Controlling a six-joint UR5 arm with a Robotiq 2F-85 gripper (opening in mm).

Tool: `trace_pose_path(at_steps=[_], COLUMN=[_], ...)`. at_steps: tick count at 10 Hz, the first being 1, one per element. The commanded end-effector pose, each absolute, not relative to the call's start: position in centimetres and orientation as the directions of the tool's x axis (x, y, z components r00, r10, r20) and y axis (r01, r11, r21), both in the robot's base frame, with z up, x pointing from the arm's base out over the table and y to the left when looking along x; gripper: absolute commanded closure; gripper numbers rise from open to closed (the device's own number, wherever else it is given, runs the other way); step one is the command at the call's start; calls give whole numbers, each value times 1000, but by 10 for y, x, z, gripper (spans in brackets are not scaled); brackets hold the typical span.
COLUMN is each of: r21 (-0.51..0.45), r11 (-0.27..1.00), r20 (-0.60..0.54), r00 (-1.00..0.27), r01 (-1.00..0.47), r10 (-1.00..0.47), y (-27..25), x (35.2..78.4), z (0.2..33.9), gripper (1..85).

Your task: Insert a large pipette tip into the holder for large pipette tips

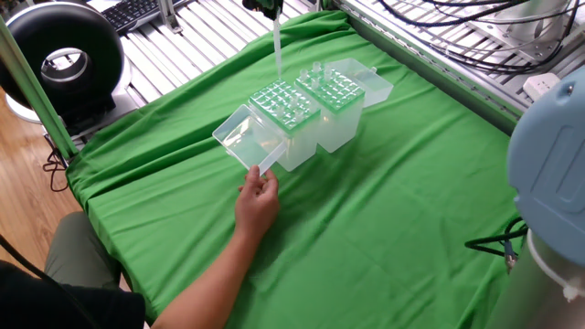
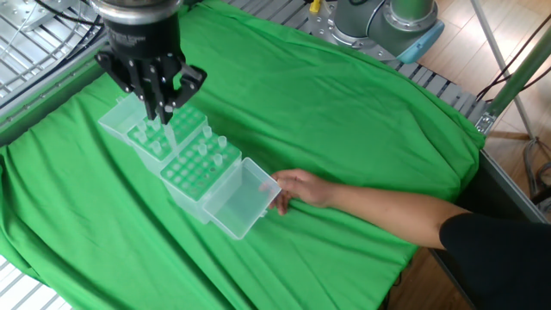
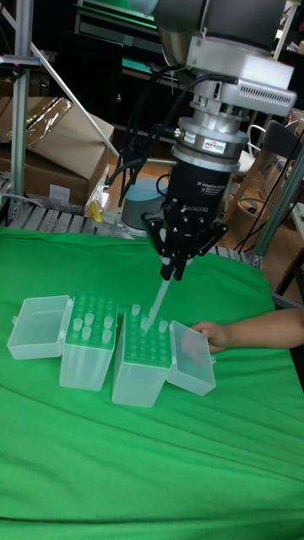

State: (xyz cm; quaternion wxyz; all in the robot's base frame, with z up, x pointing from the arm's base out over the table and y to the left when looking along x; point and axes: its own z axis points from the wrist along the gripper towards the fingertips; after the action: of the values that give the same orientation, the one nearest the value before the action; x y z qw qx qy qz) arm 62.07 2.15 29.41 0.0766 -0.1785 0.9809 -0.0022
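Fingers [image 3: 180,272] clamp tip [image 3: 157,299].

A green cloth [image 1: 384,210] covers the bench, draping over its edges. Around it run slotted aluminium rails [image 1: 183,55], and a wire grid [image 2: 34,39] lies at one side. A black ring-shaped device [image 1: 59,59] and a keyboard [image 1: 132,11] sit beyond the cloth. The floor [image 1: 18,196] is light wood. Cardboard boxes [image 3: 51,160] stand behind, among metal frame posts [image 3: 21,93].
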Motion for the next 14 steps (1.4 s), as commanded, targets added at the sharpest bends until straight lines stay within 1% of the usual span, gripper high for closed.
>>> trace_pose_path(at_steps=[1, 9, 14], r21=[-19, -13, -16], r11=[936, 939, 940], r20=[-147, -143, -131], r00=[-925, -929, -932], r01=[-351, -343, -340], r10=[-350, -341, -339], y=[21, 13, 9], x=[619, 600, 591], z=[287, 271, 271], gripper=[760, 767, 767])
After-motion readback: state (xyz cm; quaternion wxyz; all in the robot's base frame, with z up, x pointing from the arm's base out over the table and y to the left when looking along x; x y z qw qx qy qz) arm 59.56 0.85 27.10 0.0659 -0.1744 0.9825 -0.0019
